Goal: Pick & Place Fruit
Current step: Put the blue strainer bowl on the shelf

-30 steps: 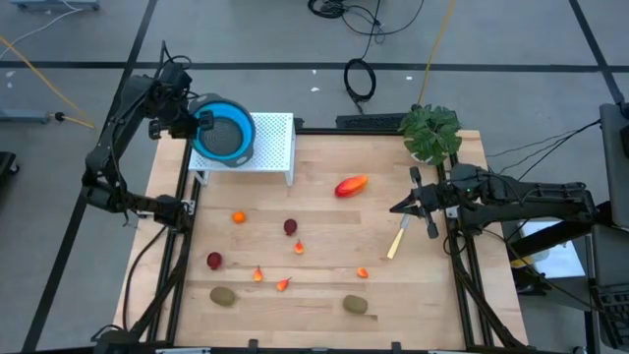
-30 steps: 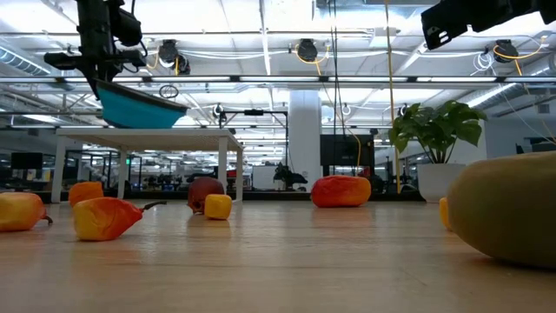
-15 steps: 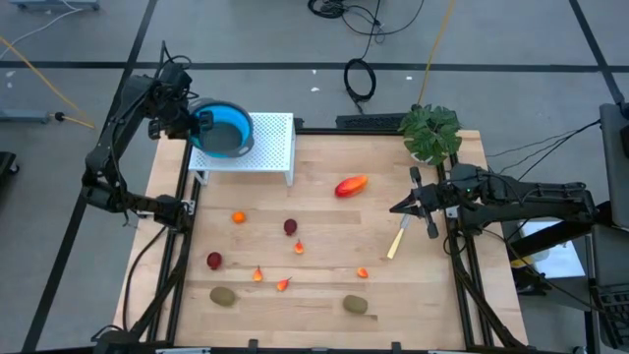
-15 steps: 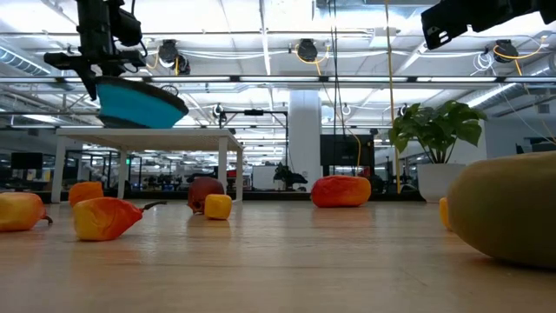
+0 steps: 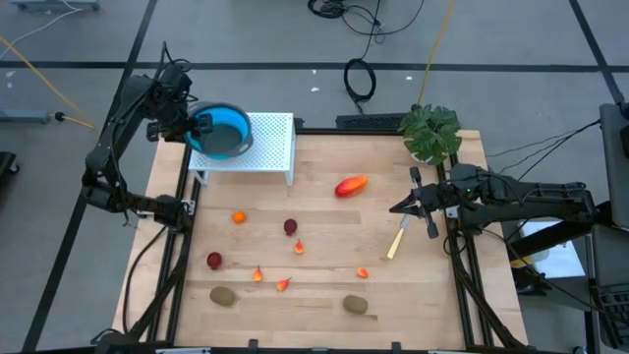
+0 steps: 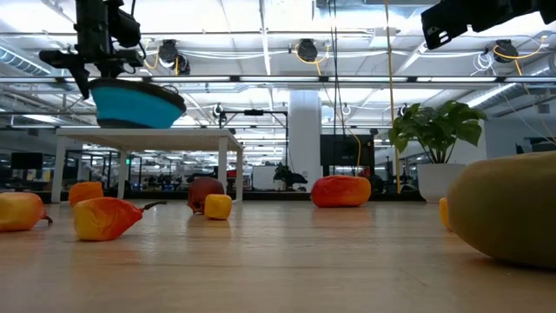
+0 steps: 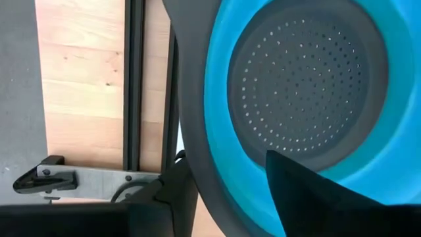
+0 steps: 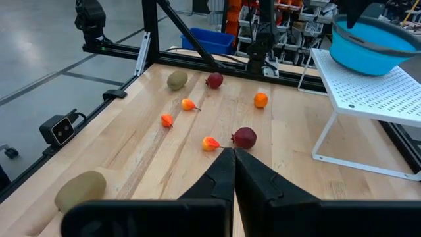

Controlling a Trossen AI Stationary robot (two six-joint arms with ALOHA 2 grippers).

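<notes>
Fruit [image 5: 350, 185]: red-orange oval, small and scattered across table [image 5: 432, 295]

Two matte black, slender jointed arms with black cables; each dark two-finger pincer [image 5: 187, 126] [image 5: 415, 207] has tapered wedge-shaped fingers [image 8: 223, 172].

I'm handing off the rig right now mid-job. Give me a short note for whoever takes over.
Left gripper: opening at the rim of the blue colander, which rests on the white rack.
Right gripper: shut, empty, at the table's right edge above the pale yellow stick.
Fruit: all loose on the table: red-orange oval, orange ball, two dark red balls, two kiwis, small orange-red bits.
Done: colander placed on the white rack; it is empty.
Left: move the left gripper clear of the colander, then load every fruit.
</notes>
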